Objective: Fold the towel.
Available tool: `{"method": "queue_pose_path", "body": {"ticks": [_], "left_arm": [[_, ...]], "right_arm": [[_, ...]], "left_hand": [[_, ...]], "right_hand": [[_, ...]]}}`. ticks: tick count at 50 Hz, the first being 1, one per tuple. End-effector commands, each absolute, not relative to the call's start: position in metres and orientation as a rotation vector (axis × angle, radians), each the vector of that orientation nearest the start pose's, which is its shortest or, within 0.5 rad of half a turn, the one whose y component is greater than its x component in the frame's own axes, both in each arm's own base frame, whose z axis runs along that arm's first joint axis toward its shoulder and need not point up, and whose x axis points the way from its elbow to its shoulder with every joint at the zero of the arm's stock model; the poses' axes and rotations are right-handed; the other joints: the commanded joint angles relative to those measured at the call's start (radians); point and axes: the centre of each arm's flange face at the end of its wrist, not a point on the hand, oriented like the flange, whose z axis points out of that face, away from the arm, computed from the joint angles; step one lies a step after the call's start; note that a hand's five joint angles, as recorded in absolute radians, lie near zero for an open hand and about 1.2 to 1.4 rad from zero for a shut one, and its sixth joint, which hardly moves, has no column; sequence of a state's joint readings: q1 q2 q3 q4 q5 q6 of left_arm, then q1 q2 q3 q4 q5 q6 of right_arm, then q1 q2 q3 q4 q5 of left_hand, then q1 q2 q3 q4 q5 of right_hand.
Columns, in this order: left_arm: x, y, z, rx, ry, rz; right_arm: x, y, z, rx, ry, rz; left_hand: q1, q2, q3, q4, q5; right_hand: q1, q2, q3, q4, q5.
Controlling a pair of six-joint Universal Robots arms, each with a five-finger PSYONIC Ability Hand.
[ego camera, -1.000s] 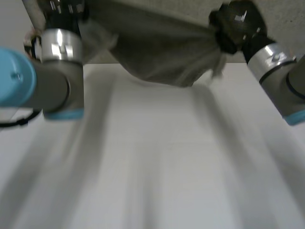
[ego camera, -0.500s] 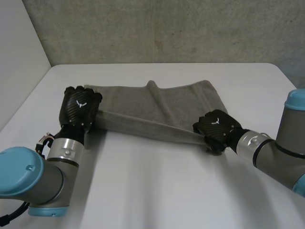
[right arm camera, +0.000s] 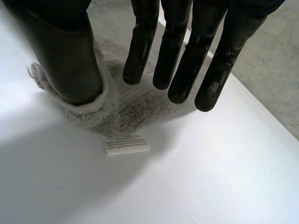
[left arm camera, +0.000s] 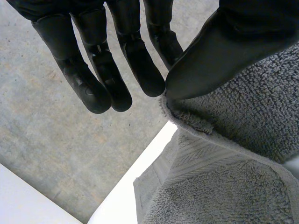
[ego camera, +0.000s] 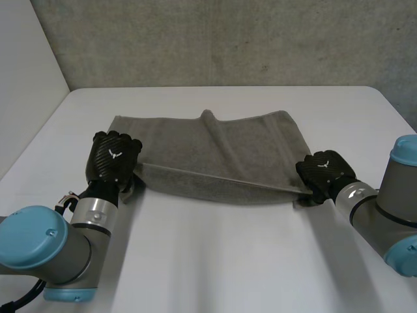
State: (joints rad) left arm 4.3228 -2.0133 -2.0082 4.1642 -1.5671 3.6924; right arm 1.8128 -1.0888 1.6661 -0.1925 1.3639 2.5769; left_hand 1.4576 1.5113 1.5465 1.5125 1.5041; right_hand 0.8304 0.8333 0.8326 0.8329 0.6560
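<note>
Left hand [ego camera: 114, 163]: near left corner of the towel [ego camera: 221, 150] pinched against the thumb.
Right hand [ego camera: 324, 173]: shifted rightward; fingers straight, thumb pressed on the near right corner.
Towel: near edge drawn tauter on the table [ego camera: 215, 261]; fold not yet made.

My head cam looks down from behind over the whole table [ego camera: 215, 261]; both wrist cams sit v. close, sharing towel [ego camera: 241, 150] corners w/ it.
</note>
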Motion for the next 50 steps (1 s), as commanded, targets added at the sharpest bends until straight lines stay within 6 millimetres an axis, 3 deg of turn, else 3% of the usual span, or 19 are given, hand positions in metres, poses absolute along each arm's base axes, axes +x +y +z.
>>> {"method": "queue_pose_path", "body": {"ticks": [1, 2, 8, 17, 19, 20, 21, 23, 28, 32, 41, 46, 50], "left_arm": [[-0.251, -0.268, 0.138, 0.895, 1.761, -2.283], [-0.251, -0.267, 0.138, 0.896, 1.763, -2.282], [-0.25, -0.265, 0.142, 0.89, 1.751, -2.295], [-0.25, -0.264, 0.14, 0.897, 1.761, -2.284], [-0.25, -0.264, 0.135, 0.913, 1.777, -2.266], [-0.25, -0.264, 0.135, 0.913, 1.777, -2.266], [-0.25, -0.264, 0.129, 0.93, 1.794, -2.24], [-0.25, -0.264, 0.122, 0.959, 1.8, -2.199], [-0.248, -0.269, 0.116, 1.042, 1.727, -2.087], [-0.234, -0.281, 0.115, 1.036, 1.685, -2.006], [-0.228, -0.286, 0.118, 1.005, 1.677, -1.994], [-0.217, -0.295, 0.137, 0.924, 1.645, -2.025], [-0.216, -0.294, 0.138, 0.9, 1.671, -2.053]], "right_arm": [[0.22, -0.307, 0.143, -1.144, 2.345, -1.809], [0.219, -0.309, 0.146, -1.124, 2.343, -1.822], [0.22, -0.309, 0.159, -1.015, 2.326, -1.832], [0.218, -0.3, 0.15, -1.007, 2.329, -1.81], [0.217, -0.302, 0.148, -1.003, 2.321, -1.827], [0.217, -0.302, 0.147, -1.003, 2.312, -1.838], [0.217, -0.303, 0.146, -1.004, 2.311, -1.841], [0.217, -0.303, 0.146, -1.008, 2.311, -1.842], [0.217, -0.303, 0.145, -1.007, 2.309, -1.849], [0.217, -0.304, 0.145, -1.005, 2.309, -1.851], [0.209, -0.309, 0.145, -0.979, 2.334, -1.863], [0.206, -0.311, 0.146, -0.969, 2.342, -1.869], [0.207, -0.31, 0.144, -0.975, 2.34, -1.861]], "left_hand": [[-0.061, -0.115, -0.15, -0.116, -0.282], [-0.061, -0.115, -0.15, -0.116, -0.282], [-0.061, -0.115, -0.15, -0.116, -0.282], [-0.061, -0.115, -0.15, -0.116, -0.282], [-0.499, -0.552, -0.588, -0.554, -0.72], [-0.501, -0.555, -0.59, -0.556, -0.722], [-0.748, -0.802, -0.837, -0.803, -0.969], [-0.783, -0.836, -0.872, -0.838, -1.004], [-0.824, -0.878, -0.913, -0.879, -1.045], [-0.833, -0.887, -0.922, -0.888, -1.054], [-0.827, -0.881, -0.916, -0.882, -1.048], [-0.795, -0.849, -0.884, -0.85, -1.016], [-0.783, -0.837, -0.872, -0.838, -1.004]], "right_hand": [[0.276, 0.273, 0.274, 0.274, 0.276], [0.547, 0.544, 0.544, 0.544, 0.546], [0.566, 0.563, 0.564, 0.563, 0.566], [0.566, 0.563, 0.564, 0.563, 0.566], [0.566, 0.563, 0.564, 0.563, 0.566], [0.566, 0.563, 0.564, 0.563, 0.566], [0.566, 0.563, 0.564, 0.563, 0.566], [0.566, 0.563, 0.564, 0.563, 0.566], [0.566, 0.563, 0.564, 0.563, 0.566], [0.566, 0.563, 0.564, 0.563, 0.566], [0.566, 0.563, 0.564, 0.563, 0.566], [0.566, 0.563, 0.564, 0.563, 0.566], [0.566, 0.563, 0.564, 0.563, 0.566]]}}
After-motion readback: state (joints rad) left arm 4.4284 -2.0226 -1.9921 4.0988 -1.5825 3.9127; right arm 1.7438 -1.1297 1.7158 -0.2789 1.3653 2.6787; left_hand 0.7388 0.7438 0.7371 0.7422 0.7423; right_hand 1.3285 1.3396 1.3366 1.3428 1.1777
